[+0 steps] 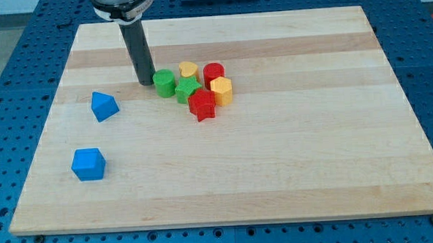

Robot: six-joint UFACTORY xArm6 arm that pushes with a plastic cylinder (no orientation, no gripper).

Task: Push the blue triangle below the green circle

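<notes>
- A pale wooden board (277, 170) lies on a blue perforated table (9, 72), seen from above at a slant.
- A straight dark rod (137, 52) comes down from the view's top; the arm has no hand or jaws, so nothing is grasped.
- My tip (146, 82) rests on the board just to the view's left of the green circle (164, 83); whether it touches that block cannot be told.
- The blue triangle (104, 106) sits apart, to the view's left of and slightly lower than the tip, touching nothing.
- A blue cube (88, 164) lies lower still, near the board's left edge, alone.
- The green circle is the leftmost of a tight cluster near the board's upper middle.
- In that cluster: a yellow heart (188, 68) and a red cylinder (214, 73) at the top, a green star (187, 90) beside the circle, a yellow hexagon (222, 90) at the right, a red star (202, 104) at the bottom.
</notes>
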